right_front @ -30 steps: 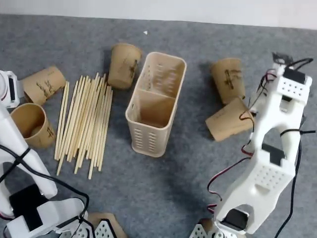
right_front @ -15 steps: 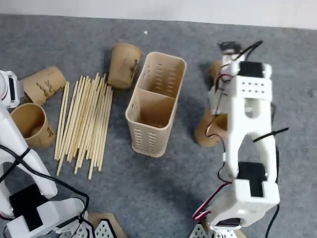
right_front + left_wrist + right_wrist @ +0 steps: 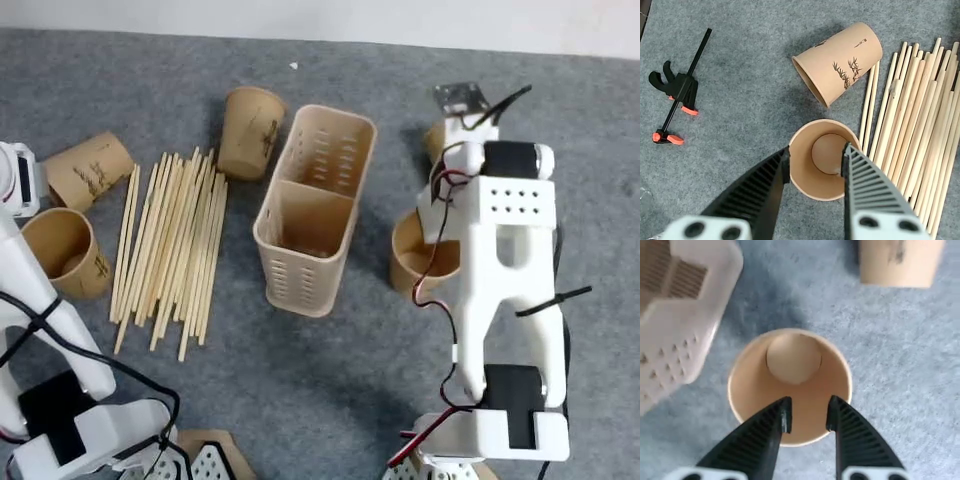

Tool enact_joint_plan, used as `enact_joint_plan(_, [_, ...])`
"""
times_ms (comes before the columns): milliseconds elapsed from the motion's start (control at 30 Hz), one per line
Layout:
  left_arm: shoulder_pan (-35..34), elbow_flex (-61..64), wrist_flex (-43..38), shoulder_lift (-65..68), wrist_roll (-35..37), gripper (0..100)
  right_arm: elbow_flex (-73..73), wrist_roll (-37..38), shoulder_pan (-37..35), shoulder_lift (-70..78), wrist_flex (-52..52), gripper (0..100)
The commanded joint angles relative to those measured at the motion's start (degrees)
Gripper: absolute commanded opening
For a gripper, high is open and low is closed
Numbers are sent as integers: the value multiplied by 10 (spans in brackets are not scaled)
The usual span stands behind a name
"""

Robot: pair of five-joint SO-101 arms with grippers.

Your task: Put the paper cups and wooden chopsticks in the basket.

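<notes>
The basket (image 3: 315, 205) is standing upright mid-table. On the left arm's side the wooden chopsticks (image 3: 170, 250) are lying in a loose bundle, with a tipped cup (image 3: 250, 130) sitting just beside the basket and a fallen cup (image 3: 90, 168) lying past the sticks. The left wrist view is adding closer detail: the left gripper (image 3: 815, 157) is hanging partly open across the mouth of an upright cup (image 3: 824, 159), and a black clamp (image 3: 674, 95) is lying nearby. The right wrist view is showing the right gripper (image 3: 809, 415), fingers slightly parted, hovering over the near rim of another upright cup (image 3: 790, 385) beside the basket, a further cup (image 3: 900, 262) resting beyond.
</notes>
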Motion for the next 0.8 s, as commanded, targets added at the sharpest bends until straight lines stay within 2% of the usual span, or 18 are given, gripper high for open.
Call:
enact_joint_plan(0, [-16,-3,-4,-2,-4,197,63,32,29,-27,-55,139])
enact_joint_plan(133, [-19,-2,-3,-2,-4,197,124,32,62,-27,-131,139])
enact_joint_plan(233, [-18,7,-4,-2,-4,197,146,32,65,-31,-148,139])
enact_joint_plan(633, [-16,22,-5,-2,-4,197,5,31,36,-98,-25,142])
enact_joint_plan(767, [-18,22,-5,-2,-4,197,-2,36,39,-98,-22,142])
